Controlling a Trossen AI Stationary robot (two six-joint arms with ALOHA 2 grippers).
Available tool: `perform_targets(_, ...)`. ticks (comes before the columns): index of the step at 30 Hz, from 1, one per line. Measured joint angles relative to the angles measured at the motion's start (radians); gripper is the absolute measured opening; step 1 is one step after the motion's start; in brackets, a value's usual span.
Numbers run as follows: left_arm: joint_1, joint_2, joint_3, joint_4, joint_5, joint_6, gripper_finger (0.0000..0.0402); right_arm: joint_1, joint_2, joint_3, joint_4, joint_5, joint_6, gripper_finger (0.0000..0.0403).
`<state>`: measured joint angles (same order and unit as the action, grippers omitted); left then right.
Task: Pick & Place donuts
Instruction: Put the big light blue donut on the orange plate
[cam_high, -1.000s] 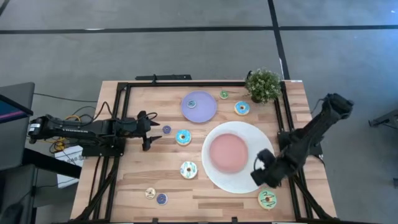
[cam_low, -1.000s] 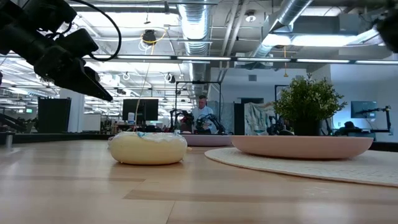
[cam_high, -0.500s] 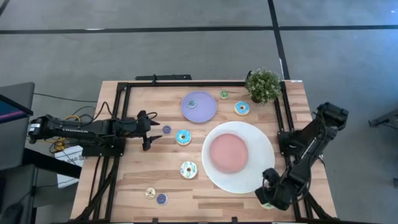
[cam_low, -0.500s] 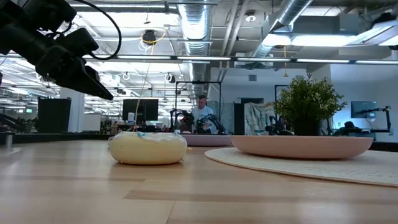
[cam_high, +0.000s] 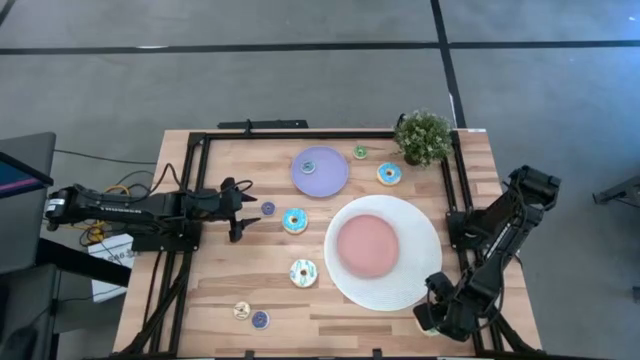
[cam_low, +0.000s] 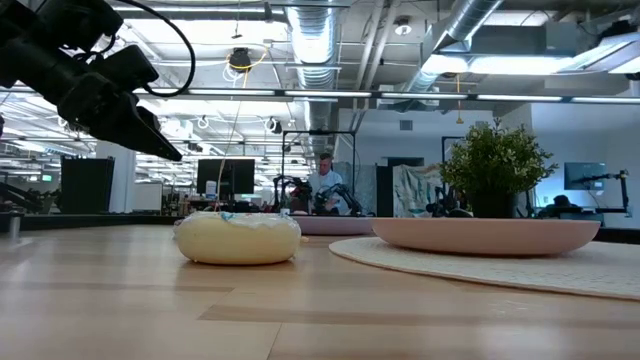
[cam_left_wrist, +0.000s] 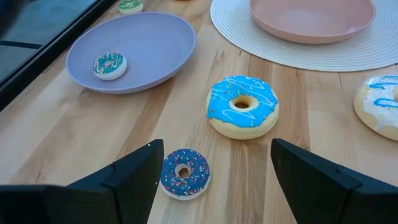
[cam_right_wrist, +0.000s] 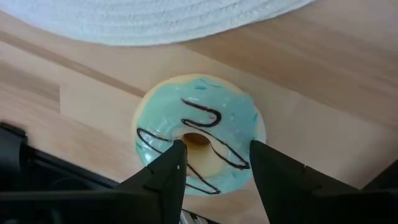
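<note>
My right gripper (cam_high: 436, 318) hangs open over the table's near right corner, fingers pointing down. In the right wrist view its fingers stand over the striped donut (cam_right_wrist: 198, 140), pale green icing with dark lines, which lies flat on the wood. In the high view the gripper hides that donut. My left gripper (cam_high: 243, 210) waits open at the left, slanting down toward the table, a tiny blue sprinkled donut (cam_left_wrist: 185, 172) just ahead of its fingers. A blue donut (cam_high: 294, 221), a cream donut (cam_high: 303, 272) and another blue donut (cam_high: 389, 174) lie on the table. My right gripper comes at the striped donut from above, one finger (cam_right_wrist: 169, 173) over the icing beside the hole (cam_right_wrist: 196, 139), the other (cam_right_wrist: 273, 177) at the donut's outer edge. Whether the fingertips touch it, I cannot tell.
The big white plate (cam_high: 420, 270) with pink centre lies just beyond the right gripper. A lavender plate (cam_high: 330, 182) holds a tiny donut (cam_left_wrist: 109, 64). A potted plant (cam_high: 423, 137) stands at the far right. Two tiny donuts (cam_high: 251, 316) lie near the near edge.
My right gripper has moved from the white plate's near right rim toward the table's near right corner and come down over the striped donut, which it now covers in the high view. The left arm has kept still.
</note>
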<state>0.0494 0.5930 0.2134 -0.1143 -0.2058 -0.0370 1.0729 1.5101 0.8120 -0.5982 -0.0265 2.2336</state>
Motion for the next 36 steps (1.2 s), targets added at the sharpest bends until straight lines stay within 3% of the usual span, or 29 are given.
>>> perform_targets(19, 0.0, 0.0, 0.0, 0.0, 0.0, 0.0, 0.029, 0.028, -0.001, 0.052, -0.074, 0.007, 0.016, 0.0182)
perform_targets(30, 0.0, 0.0, 0.0, 0.0, 0.0, 0.0, 0.029, 0.02, 0.0, 0.023, -0.074, 0.018, 0.009, 0.0256)
perform_targets(36, 0.0, 0.0, 0.0, -0.001, 0.0, 0.0, 0.029, 0.019, 0.001, 0.023, -0.062, -0.02, -0.008, 0.0265)
